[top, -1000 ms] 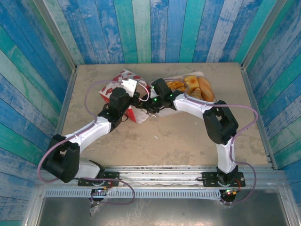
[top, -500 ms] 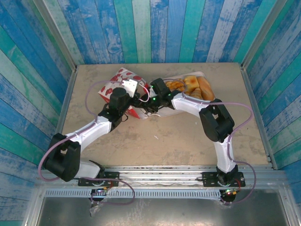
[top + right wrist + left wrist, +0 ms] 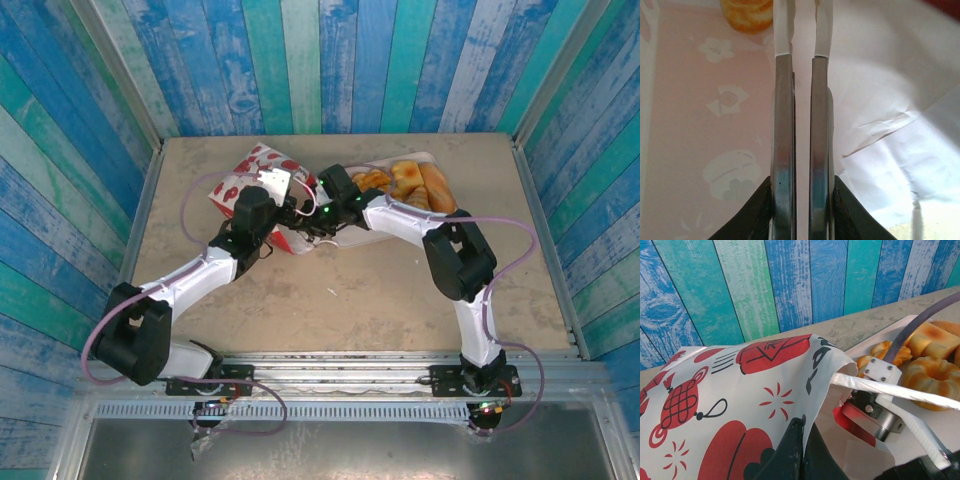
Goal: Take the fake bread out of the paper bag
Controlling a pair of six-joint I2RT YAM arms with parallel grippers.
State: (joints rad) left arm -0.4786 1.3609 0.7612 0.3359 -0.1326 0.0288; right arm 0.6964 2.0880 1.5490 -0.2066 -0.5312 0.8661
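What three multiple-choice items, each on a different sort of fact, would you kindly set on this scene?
1. Where does the fake bread outside the paper bag lie? A) on top of that bag B) on the white tray C) under that bag
2. What colour are the bag's prints? A) green B) blue C) red
3. How is the left gripper? A) shut on the bag's edge B) wide open C) shut on a bread
Key: 1 B, the glossy pieces sit together on the tray; 2 C, red prints cover its white paper; 3 A, it pinches the bag's mouth edge.
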